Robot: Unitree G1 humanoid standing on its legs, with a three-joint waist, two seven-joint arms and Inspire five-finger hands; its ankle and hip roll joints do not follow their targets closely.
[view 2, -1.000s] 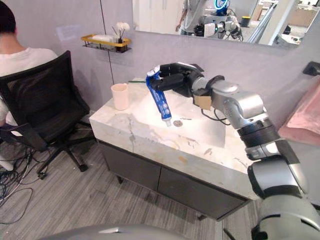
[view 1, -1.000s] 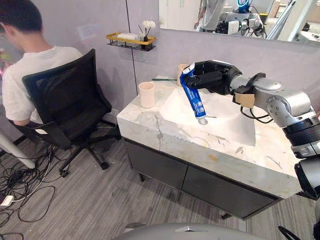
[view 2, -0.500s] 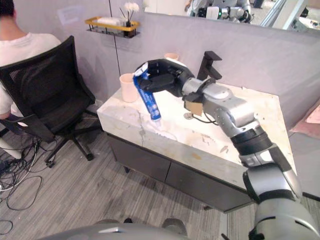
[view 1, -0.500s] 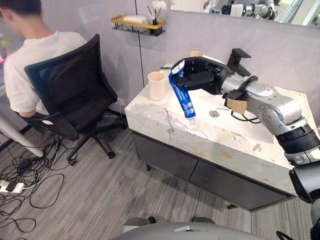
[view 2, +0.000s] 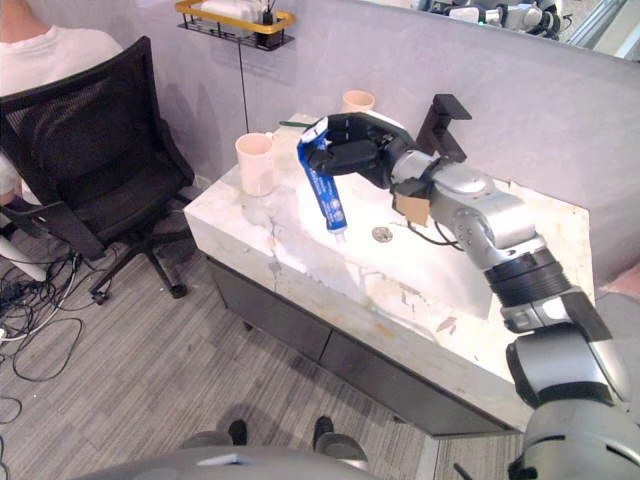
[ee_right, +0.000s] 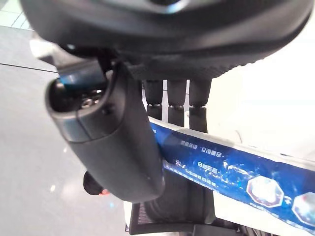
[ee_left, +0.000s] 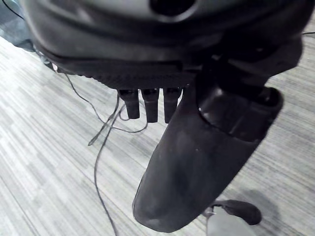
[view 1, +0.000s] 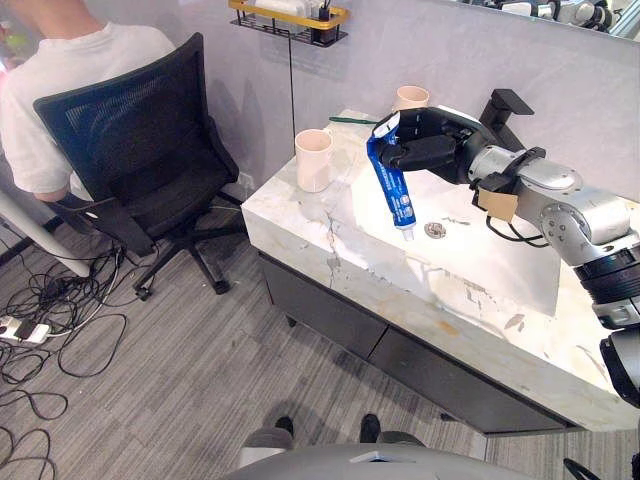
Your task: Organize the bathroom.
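Right wrist view: toothpaste tube clamped in right hand above the basin

Right wrist view shows dark fingers and thumb curled round the flat, crimped end of a blue toothpaste tube, pinching it between them. Seen from the head cameras: right hand held out over the marble desk, tube hanging down from the fingers, tilted, white cap lowest and clear of the surface. Just below and beside the cap, a round metal drain in the sunken white basin. Past the fingers on the side away from the arm, a pale pink cup upright near the desk's corner, apart from the tube. Behind the hand, toward the wall, a second cup, partly hidden by the fingers, and a thin green stick-like item lying flat on the desk. Close behind the wrist, a black faucet. On the wall, a yellow-edged wire shelf with small items. Off to the side of the desk, a person in a white shirt seated in a black mesh office chair, back turned. Left hand hanging over grey plank flooring, fingers straight and holding nothing.
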